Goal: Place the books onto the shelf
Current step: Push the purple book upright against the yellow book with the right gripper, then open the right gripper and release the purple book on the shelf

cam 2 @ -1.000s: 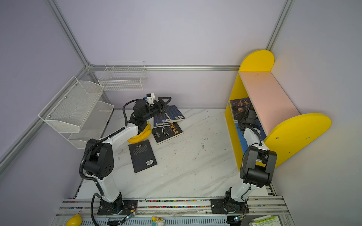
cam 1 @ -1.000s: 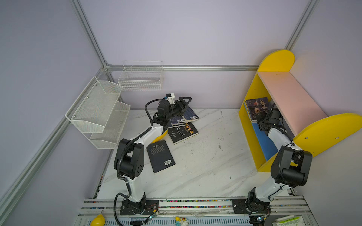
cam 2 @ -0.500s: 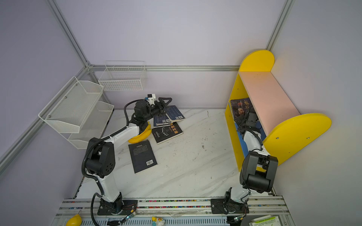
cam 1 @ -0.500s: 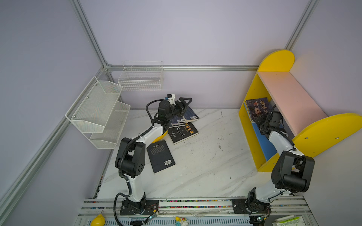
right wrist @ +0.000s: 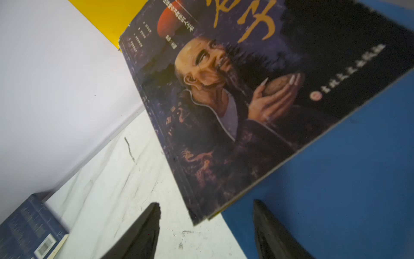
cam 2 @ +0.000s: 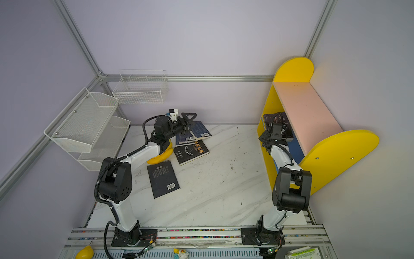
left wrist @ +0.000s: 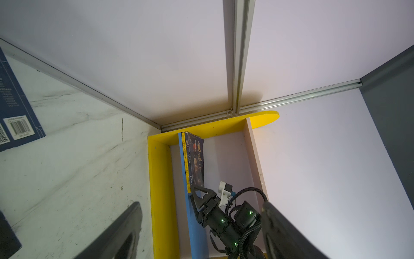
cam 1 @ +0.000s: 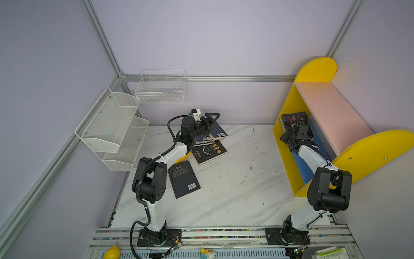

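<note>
Blue shelf board (right wrist: 336,179) holds the dark book (right wrist: 246,101); my right claw (right wrist: 206,203) nears it, apart and empty; left claw (left wrist: 200,204) gapes too.

two-tier yellow shelf (cam 1: 289,105) | portrait-cover book (cam 1: 291,120) lying flat on blue lower board (cam 1: 302,166) | two navy books (cam 1: 218,132), orange-titled black book (cam 1: 209,151), barcode-up black book (cam 1: 183,178) flat, off shelf

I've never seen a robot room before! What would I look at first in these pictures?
The big shelf with bright yellow sides and a pink top, on the right in both top views, jumps out first. A dark book with an old man's face lies flat on its blue lower board, and a black book with orange letters lies among others on the white table, near the back wall.
</note>
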You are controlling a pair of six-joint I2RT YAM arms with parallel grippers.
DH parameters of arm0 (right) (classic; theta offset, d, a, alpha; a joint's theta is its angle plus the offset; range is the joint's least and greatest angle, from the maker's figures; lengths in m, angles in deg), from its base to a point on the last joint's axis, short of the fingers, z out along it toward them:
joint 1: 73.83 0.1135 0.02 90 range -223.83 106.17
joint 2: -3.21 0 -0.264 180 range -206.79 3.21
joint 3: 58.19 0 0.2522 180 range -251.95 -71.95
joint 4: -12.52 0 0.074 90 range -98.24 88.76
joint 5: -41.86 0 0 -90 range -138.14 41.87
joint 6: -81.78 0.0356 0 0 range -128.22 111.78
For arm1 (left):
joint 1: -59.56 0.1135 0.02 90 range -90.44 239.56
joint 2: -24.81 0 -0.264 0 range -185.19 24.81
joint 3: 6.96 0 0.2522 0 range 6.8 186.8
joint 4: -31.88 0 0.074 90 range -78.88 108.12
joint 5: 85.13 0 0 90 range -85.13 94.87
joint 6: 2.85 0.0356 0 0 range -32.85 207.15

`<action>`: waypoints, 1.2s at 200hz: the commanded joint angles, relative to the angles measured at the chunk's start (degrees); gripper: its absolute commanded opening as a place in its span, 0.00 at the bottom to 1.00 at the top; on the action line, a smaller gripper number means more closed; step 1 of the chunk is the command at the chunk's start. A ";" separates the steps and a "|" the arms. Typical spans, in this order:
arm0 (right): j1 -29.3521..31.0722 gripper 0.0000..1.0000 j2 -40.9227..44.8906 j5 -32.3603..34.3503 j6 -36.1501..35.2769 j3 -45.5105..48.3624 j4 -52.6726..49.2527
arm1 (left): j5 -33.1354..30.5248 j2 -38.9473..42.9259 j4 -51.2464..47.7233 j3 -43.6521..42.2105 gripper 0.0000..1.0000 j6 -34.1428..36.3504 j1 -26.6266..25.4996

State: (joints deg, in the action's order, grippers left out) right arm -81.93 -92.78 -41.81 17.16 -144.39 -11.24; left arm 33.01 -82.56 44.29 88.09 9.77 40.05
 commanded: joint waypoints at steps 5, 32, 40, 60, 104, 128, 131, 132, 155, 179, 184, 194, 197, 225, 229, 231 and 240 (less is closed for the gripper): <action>-0.08 0.67 -2.13 6.83 -0.35 -2.99 -6.21 | 0.00 1.89 3.07 -2.87 0.82 -0.04 0.54; 0.01 0.67 -4.43 8.87 0.19 -5.53 -9.50 | -0.50 2.11 3.88 -3.69 0.82 -0.48 0.71; 0.07 0.67 -5.19 8.97 0.26 -6.26 -10.13 | -0.54 2.13 4.12 -3.97 0.82 -0.57 0.76; 0.73 0.68 -7.20 9.82 0.08 -8.54 -12.08 | -0.78 2.00 4.83 -4.47 0.82 -0.88 0.79; 3.02 0.69 -11.18 12.21 -1.39 -12.80 -16.26 | -1.22 1.90 6.60 -5.97 0.82 -1.87 0.96; 3.89 0.69 -11.69 13.17 -1.07 -13.12 -17.91 | -1.24 1.48 7.55 -6.20 0.82 -2.58 1.13; 3.99 0.69 -11.61 13.21 -0.93 -13.01 -18.06 | -1.25 1.44 7.64 -6.20 0.82 -2.66 1.14; 3.98 0.69 -11.60 13.29 -0.90 -13.00 -18.09 | -1.20 1.41 7.70 -6.18 0.82 -2.67 1.14; 4.14 0.69 -10.92 13.73 -0.25 -11.36 -18.27 | -1.00 0.88 8.43 -5.93 0.82 -3.10 1.21; 4.08 0.69 -10.87 13.88 -0.43 -10.87 -18.73 | -0.67 0.34 8.99 -5.71 0.82 -3.54 1.23; 4.08 0.69 -11.04 13.96 -0.43 -10.95 -18.99 | -0.66 0.25 9.12 -5.67 0.82 -3.69 1.23; 4.12 0.69 -11.54 14.33 -0.34 -11.37 -19.68 | -0.50 0.10 9.50 -5.62 0.82 -3.95 1.33; 4.13 0.69 -11.65 14.55 -0.33 -11.46 -19.89 | -0.53 0.03 9.60 -5.70 0.82 -4.00 1.32; 4.13 0.66 -12.21 14.94 0.11 -11.60 -21.10 | -0.27 0.02 9.95 -5.89 0.82 -4.30 1.40; 4.14 0.65 -12.21 14.94 0.24 -11.41 -21.19 | -0.27 -0.01 9.95 -5.89 0.82 -4.39 1.40; 4.14 0.65 -12.19 14.94 0.27 -11.32 -21.18 | -0.28 -0.03 9.93 -5.95 0.82 -4.41 1.40; 4.14 0.63 -11.98 15.11 0.56 -10.96 -21.29 | -0.24 0.00 10.07 -5.98 0.82 -4.44 1.40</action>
State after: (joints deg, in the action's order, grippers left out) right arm -77.87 -102.17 -26.40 16.57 -157.33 -24.33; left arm 32.14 -82.56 50.96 83.79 5.70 40.86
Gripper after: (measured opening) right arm 0.647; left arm 0.820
